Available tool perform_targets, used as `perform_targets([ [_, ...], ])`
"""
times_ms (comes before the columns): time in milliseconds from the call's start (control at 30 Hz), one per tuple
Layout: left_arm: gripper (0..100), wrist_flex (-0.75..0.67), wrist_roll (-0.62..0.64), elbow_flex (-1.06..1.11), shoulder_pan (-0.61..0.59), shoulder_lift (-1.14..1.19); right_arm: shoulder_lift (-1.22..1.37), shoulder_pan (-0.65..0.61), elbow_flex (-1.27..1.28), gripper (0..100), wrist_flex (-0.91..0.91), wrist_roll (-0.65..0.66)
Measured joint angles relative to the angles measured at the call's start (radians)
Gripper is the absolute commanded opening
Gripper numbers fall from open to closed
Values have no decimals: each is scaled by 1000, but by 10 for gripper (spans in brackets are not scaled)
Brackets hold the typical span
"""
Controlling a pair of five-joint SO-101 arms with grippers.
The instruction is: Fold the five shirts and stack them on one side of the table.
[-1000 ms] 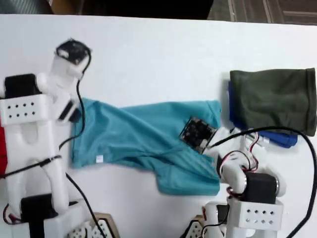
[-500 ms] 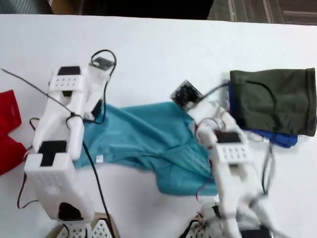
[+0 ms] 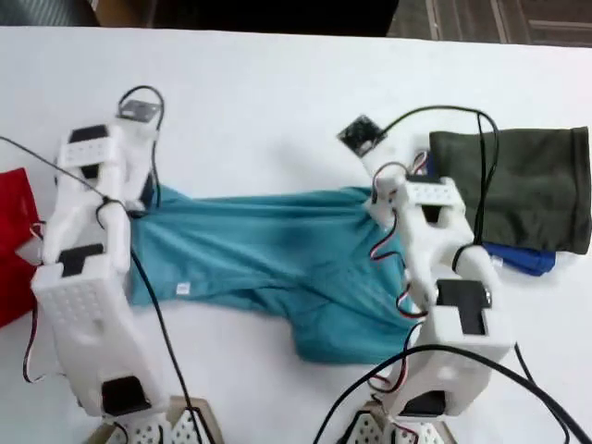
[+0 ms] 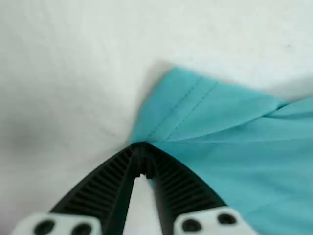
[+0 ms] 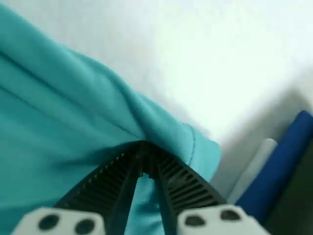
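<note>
A teal shirt (image 3: 277,254) lies spread across the middle of the white table (image 3: 277,102), partly folded, with a flap hanging toward the front edge. My left gripper (image 4: 141,155) is shut on the shirt's far left corner (image 4: 171,112); in the high view the left arm (image 3: 92,240) stands over that corner. My right gripper (image 5: 143,152) is shut on the teal shirt's far right edge (image 5: 161,122), beside the stack. A folded olive shirt (image 3: 518,185) lies on a blue shirt (image 3: 523,257) at the right side. A red shirt (image 3: 14,240) lies at the left edge.
Cables from both arms trail over the table and over the olive shirt. The blue shirt (image 5: 283,166) sits close to my right gripper. The arm bases (image 3: 166,425) stand at the front edge. Bare table stretches along the back.
Both arms swung to the far corners of the teal shirt and closed on them. The shirt's far edge has been pulled straighter and wider.
</note>
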Motion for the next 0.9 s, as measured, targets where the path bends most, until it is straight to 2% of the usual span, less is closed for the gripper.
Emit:
perform_targets([
  [100,27,97,-48,-127,-15,58,38,17,-86,21,63,-2],
  [367,27,302,-52,-554,38,146,41,11,-213,21,212,0],
  [467,27,313,-34,-669,92,192,-6,3,-213,21,259,0],
  [633,27,278,-34,-706,175,344,-97,-2,-213,21,336,0],
  [900,27,258,-34,-792,144,466,-193,2,-48,21,341,0],
])
